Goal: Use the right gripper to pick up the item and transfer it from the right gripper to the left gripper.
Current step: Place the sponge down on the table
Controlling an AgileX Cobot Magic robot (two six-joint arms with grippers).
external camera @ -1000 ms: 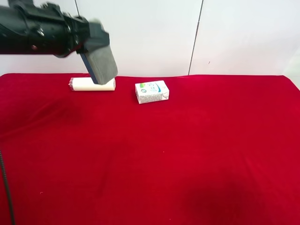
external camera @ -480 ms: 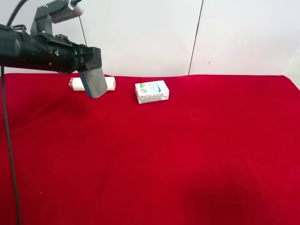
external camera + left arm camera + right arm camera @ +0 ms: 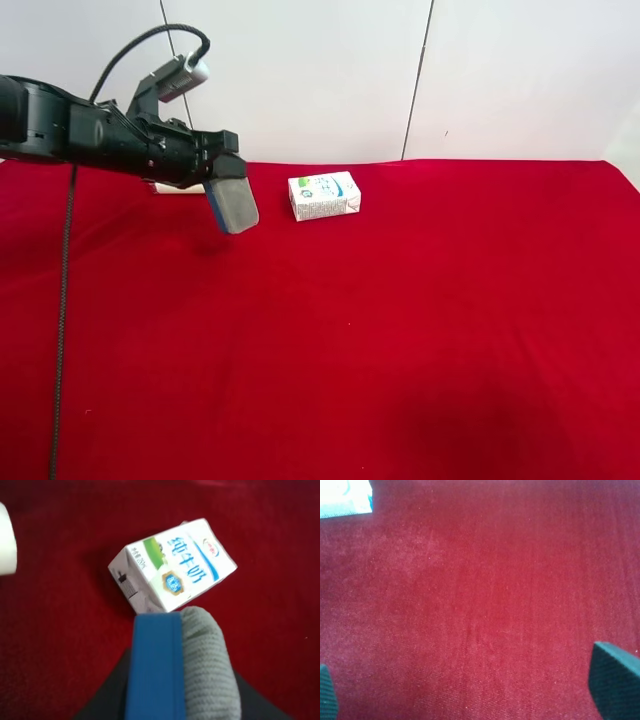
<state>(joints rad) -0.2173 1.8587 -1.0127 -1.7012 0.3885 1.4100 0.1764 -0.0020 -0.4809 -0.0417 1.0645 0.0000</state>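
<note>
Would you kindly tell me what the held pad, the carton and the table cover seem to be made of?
The pad: grey felt-like top with a knitted-looking weave, on a smooth blue base, probably plastic. The carton: smooth printed cardboard, folded edges. The table cover: red velvety cloth, matte nap.

Bright, even light is falling on the red counter point(image 3: 400, 330), leaving only a faint shadow beneath the grey pad point(image 3: 232, 205). The right wrist view is looking soft and hazy; the carton point(image 3: 172, 572) is showing sharp in the left one.
</note>
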